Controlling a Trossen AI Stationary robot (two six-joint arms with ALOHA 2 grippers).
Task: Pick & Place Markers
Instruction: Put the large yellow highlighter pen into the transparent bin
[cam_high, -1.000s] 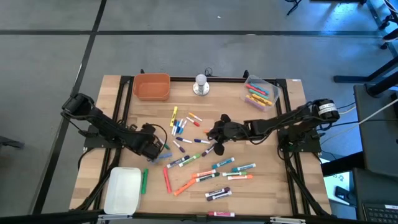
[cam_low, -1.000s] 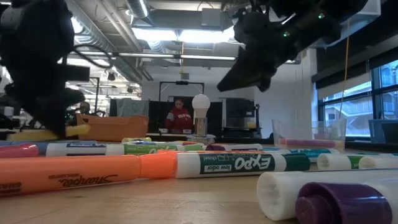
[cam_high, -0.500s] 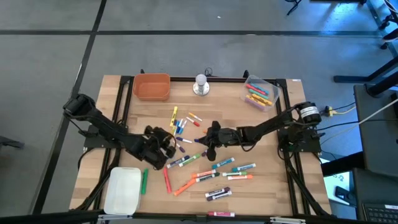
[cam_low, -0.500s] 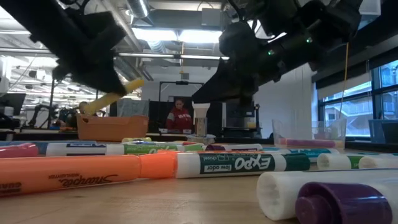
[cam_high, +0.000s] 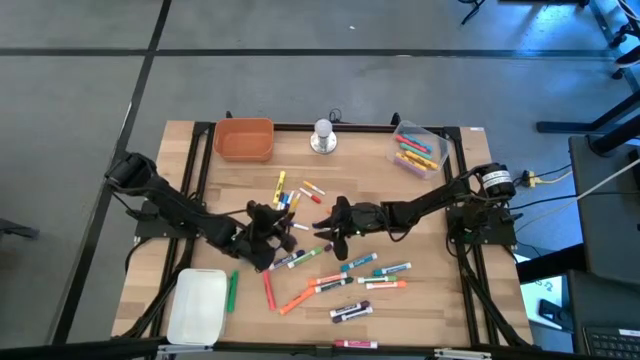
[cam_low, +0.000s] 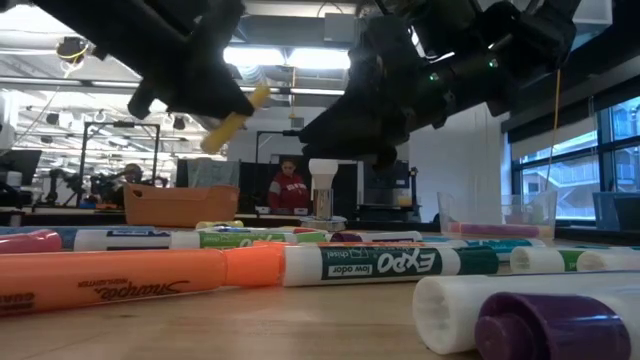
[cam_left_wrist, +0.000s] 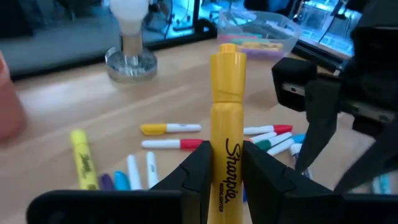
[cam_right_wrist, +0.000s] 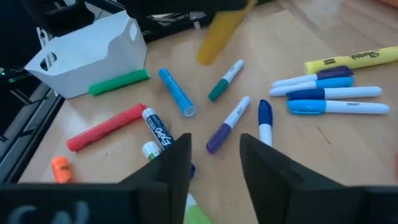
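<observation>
Left claw (cam_left_wrist: 225, 167) is clamped on a yellow highlighter (cam_left_wrist: 226, 124), held above the markers (cam_high: 330, 262) scattered mid-table. We carry it high over the pile and keep clear of the other arm, which is close. Right claw (cam_right_wrist: 214, 163) hangs parted and empty just right of it, over the markers. Wooden table (cam_high: 440, 300): orange bin (cam_high: 244, 139) far left, clear tub (cam_high: 417, 148) far right, white tray (cam_high: 197, 306) near left. Workshop behind, a person (cam_low: 289, 187) in the distance.

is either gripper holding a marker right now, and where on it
The left gripper clamps the yellow Sharpie highlighter around its lower barrel, cap end pointing out. The right gripper is open, holding nothing.
</observation>
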